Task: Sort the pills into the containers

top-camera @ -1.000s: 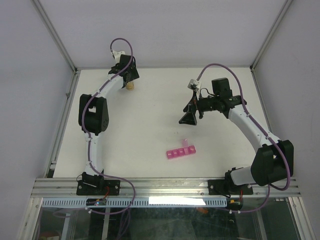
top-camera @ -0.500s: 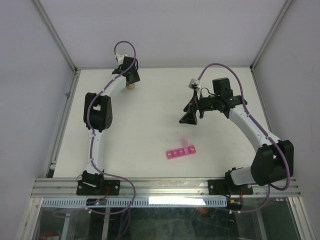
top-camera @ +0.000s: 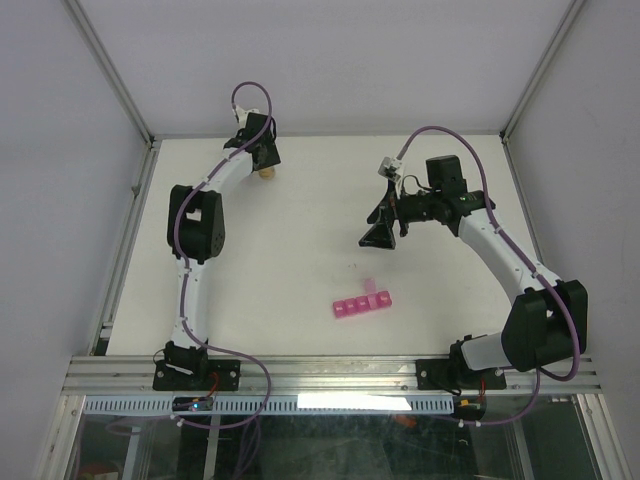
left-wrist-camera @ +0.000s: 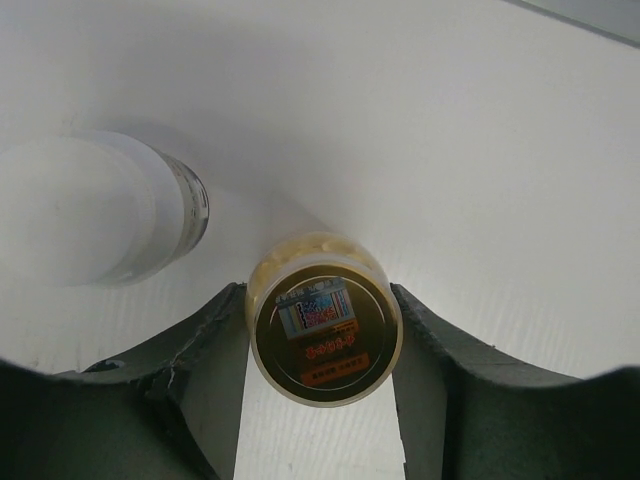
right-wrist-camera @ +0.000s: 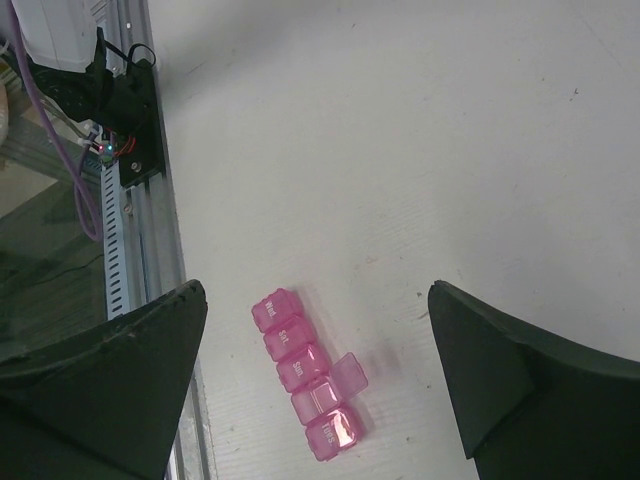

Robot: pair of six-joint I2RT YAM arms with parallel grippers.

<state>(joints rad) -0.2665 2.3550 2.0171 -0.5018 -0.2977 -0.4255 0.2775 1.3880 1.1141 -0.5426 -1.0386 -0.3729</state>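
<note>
Pink pill box (top-camera: 363,304) lay at 6 o'clock on worktop (top-camera: 300,230), near front edge; one lid flipped up, other lids down. Left claw (left-wrist-camera: 318,295) was at 11 o'clock by far edge, fingers pressed on both sides of small amber vial (left-wrist-camera: 323,340) with gold lid, gripping it. White-capped bottle (left-wrist-camera: 90,210) stood just beside, at vial's 10 o'clock in wrist view. Right claw (right-wrist-camera: 318,290) hung wide open, empty, above worktop at pill box's 12 o'clock.

pill box (top-camera: 363,304) lies centre-right on the table (top-camera: 300,230), towards its near edge. far left, a vial (left-wrist-camera: 322,328) stands between the left gripper (left-wrist-camera: 320,296) fingers, a bottle (left-wrist-camera: 100,210) just beside it.
</note>
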